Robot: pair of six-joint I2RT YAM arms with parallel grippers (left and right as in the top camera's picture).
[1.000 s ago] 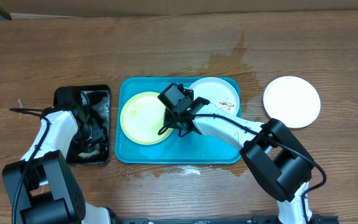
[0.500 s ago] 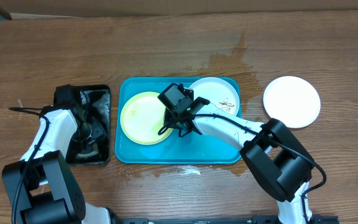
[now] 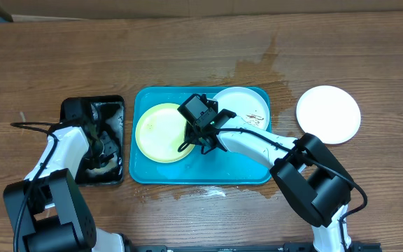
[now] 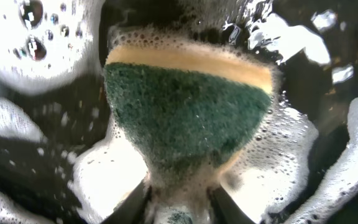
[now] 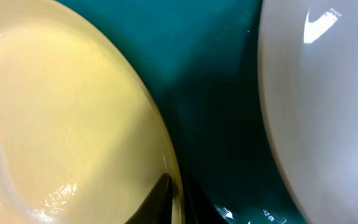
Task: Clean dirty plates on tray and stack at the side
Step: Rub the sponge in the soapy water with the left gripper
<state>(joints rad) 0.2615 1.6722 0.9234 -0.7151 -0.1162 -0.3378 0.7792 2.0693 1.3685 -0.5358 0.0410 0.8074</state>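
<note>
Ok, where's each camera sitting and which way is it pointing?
Overhead: fixed above the wooden table, looking straight down; left arm and right arm both show.
Left wrist: low in the black rectangular tray, facing a green-and-yellow sponge in suds; left gripper pinches it at the bottom edge.
Right wrist: low over the turquoise plastic tray, facing the pale yellow-green round plate; right gripper clamps its rim.
Shared: overhead and right wrist both show that plate and the white plate beside it.

A turquoise tray on a wooden table holds a yellow-green plate and a white plate. The right gripper sits at the yellow-green plate's rim. A second white plate lies apart, right.
</note>
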